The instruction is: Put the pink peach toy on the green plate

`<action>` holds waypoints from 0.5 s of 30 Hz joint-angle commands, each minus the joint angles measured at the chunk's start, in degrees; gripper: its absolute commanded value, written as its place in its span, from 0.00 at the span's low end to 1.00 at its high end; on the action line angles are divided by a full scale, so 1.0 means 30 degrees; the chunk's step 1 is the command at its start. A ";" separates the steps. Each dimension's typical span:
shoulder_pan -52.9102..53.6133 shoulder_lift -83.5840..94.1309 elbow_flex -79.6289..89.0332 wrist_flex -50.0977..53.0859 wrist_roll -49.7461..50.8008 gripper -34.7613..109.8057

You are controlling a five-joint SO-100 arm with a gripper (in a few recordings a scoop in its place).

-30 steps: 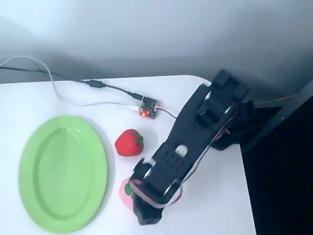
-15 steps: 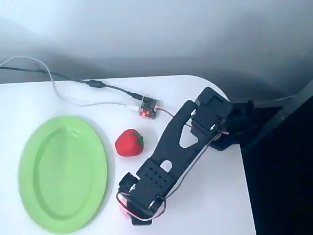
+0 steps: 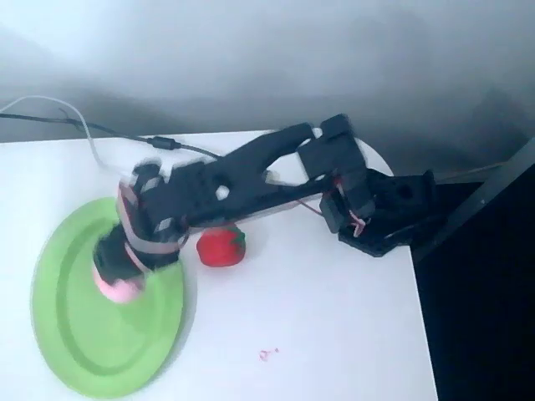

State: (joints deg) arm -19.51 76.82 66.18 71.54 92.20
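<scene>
Over the plate: the green plate [image 3: 79, 351] lies at the left of the white table [image 3: 351, 334] in the overhead view, its bare rim showing below and left of the arm.
Peach: the pink peach toy [image 3: 119, 289] peeks out pink beneath the gripper, above the plate's inner area; whether it touches the plate I cannot tell.
Gripper: the gripper [image 3: 117, 266] is blurred but looks clamped around the peach.
Change: half a second ago the arm reached down at the table's near edge, right of the plate, with the peach there; it has since swung left and carried the peach across.
Meaning: transport looks nearly done; lowering and letting go remain.
Strawberry: the red strawberry toy [image 3: 221, 246] sits unmoved just right of the plate.
Mark: a small pink speck [image 3: 267, 354] lies on the table near where the peach was.
</scene>
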 commanded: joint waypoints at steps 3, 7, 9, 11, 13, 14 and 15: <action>-0.0234 -0.1963 0.0000 -0.0205 0.0820 0.24; -0.0322 -0.3516 -0.0557 -0.2139 0.0732 0.24; -0.0264 -0.4248 -0.1143 -0.2578 -0.0117 0.24; -0.0264 -0.4512 -0.1289 -0.2578 -0.0762 0.24; -0.0264 -0.4424 -0.1230 -0.2578 -0.0615 0.33; -0.0293 -0.4307 -0.1201 -0.2549 -0.0176 0.41; -0.0352 -0.4131 -0.1201 -0.2549 0.0146 0.48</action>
State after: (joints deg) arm -19.86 63.11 62.49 63.81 90.44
